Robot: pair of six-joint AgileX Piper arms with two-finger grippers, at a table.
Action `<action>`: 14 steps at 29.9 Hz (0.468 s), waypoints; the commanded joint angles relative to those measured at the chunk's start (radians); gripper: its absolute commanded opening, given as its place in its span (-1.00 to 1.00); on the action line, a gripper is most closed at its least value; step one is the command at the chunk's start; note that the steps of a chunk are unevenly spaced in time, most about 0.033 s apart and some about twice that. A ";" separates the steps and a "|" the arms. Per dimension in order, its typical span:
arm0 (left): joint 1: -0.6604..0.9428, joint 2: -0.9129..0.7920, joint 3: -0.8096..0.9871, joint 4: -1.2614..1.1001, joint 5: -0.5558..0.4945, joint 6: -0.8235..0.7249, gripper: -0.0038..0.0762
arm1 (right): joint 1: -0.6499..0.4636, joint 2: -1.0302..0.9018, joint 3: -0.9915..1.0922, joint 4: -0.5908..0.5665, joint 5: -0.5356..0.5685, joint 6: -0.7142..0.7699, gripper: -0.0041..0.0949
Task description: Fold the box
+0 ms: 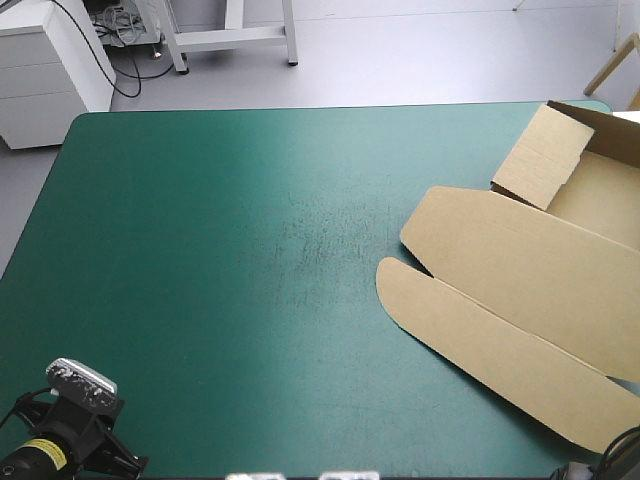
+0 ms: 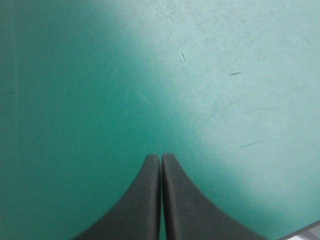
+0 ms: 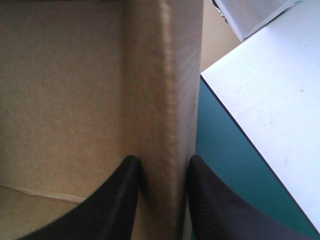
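The brown box [image 1: 520, 270] lies at the table's right side, mostly flat, with long round-ended panels toward the middle and one flap [image 1: 545, 155] raised at the far end. In the right wrist view my right gripper [image 3: 162, 162] is shut on an upright wall [image 3: 165, 75] of the box, one black finger on each side. The box floor [image 3: 65, 90] lies beside it. My left gripper [image 2: 161, 157] is shut and holds nothing, hovering over bare teal-green cover [image 2: 100, 100] near the table's front left corner.
The table's right edge [image 3: 235, 125] runs close beside the gripped wall, with a white surface beyond it. Teal-green cover [image 1: 230, 250] spans the left and middle of the table. Part of the box reaches past the high view's right side.
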 commanded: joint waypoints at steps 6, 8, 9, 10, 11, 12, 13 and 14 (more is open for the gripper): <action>0.000 0.010 -0.022 0.003 -0.046 -0.009 -0.93 | -0.005 -0.098 -0.034 -0.006 -0.027 -0.035 -0.13; 0.000 0.010 -0.022 0.003 -0.046 -0.009 -0.93 | -0.005 -0.125 -0.034 -0.009 -0.027 -0.103 -0.13; 0.000 0.010 -0.022 0.003 -0.046 -0.009 -0.93 | -0.005 -0.144 -0.031 -0.005 -0.027 -0.139 -0.13; 0.000 0.010 -0.022 0.003 -0.046 -0.009 -0.93 | -0.005 -0.161 -0.026 0.003 -0.027 -0.154 -0.13; 0.000 0.010 -0.022 0.003 -0.046 -0.009 -0.93 | -0.005 -0.183 -0.021 0.015 -0.027 -0.157 -0.15; 0.000 0.010 -0.022 0.003 -0.046 -0.009 -0.93 | -0.005 -0.206 -0.014 0.022 -0.027 -0.157 -0.21; 0.000 0.010 -0.022 0.003 -0.046 -0.009 -0.93 | -0.005 -0.232 -0.006 0.029 -0.027 -0.157 -0.28; 0.000 0.010 -0.022 0.003 -0.046 -0.009 -0.93 | -0.005 -0.259 0.009 0.047 -0.027 -0.157 -0.41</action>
